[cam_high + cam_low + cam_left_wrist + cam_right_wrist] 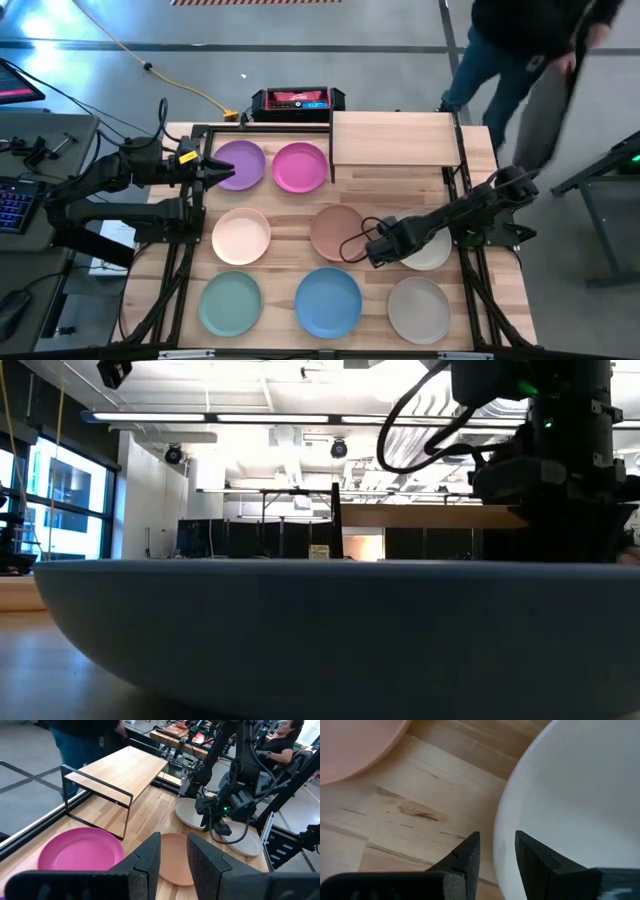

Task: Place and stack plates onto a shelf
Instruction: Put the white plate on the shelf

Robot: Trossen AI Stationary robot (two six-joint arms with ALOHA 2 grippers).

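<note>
the shelf [392, 138] top at far right lies bare — open from above. the surface [283, 245] is crowded: narrow wood gaps run between the plates. the right pincer [372, 252] sits low between the terracotta plate [333, 231] and a beige plate [432, 251] — its arm crosses the right side.

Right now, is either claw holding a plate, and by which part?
No. The right claw straddles the round matte beige plate's rim, unclosed; the left claw is empty.
</note>
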